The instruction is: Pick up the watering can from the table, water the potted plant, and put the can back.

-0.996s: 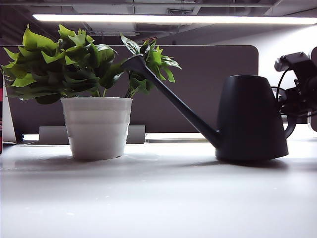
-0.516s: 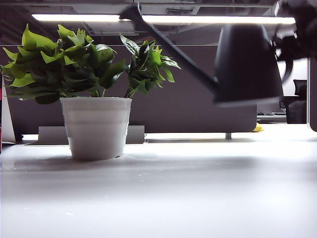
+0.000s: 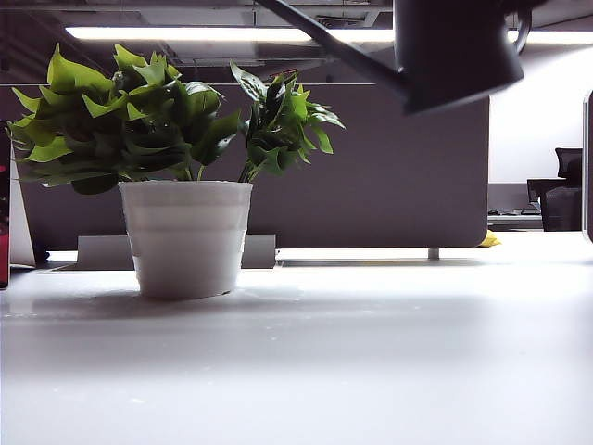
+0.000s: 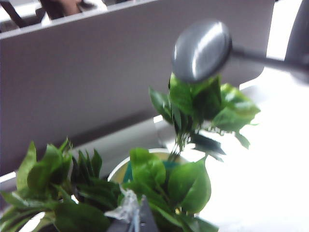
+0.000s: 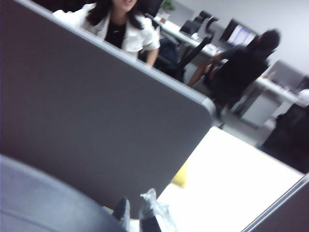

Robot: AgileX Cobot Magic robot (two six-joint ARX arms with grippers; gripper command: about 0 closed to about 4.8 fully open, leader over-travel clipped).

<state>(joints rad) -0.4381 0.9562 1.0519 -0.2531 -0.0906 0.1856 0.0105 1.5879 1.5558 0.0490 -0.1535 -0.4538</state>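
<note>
the potted plant (image 3: 181,176) stands on the white surface (image 3: 371,352) at nine o'clock. my left fingers (image 4: 130,217) hover over its leaves; whether they are spread, i cannot tell. the watering can (image 3: 449,46) hangs lifted at one o'clock, my right fingers (image 5: 140,215) pinching it.

White table (image 3: 371,352), smooth, plain. Potted plant (image 3: 185,236) is set directly on it twd far left edge, upright; soft shadow is cast round pot base. Rest of surface is seen bare to near edge.
</note>
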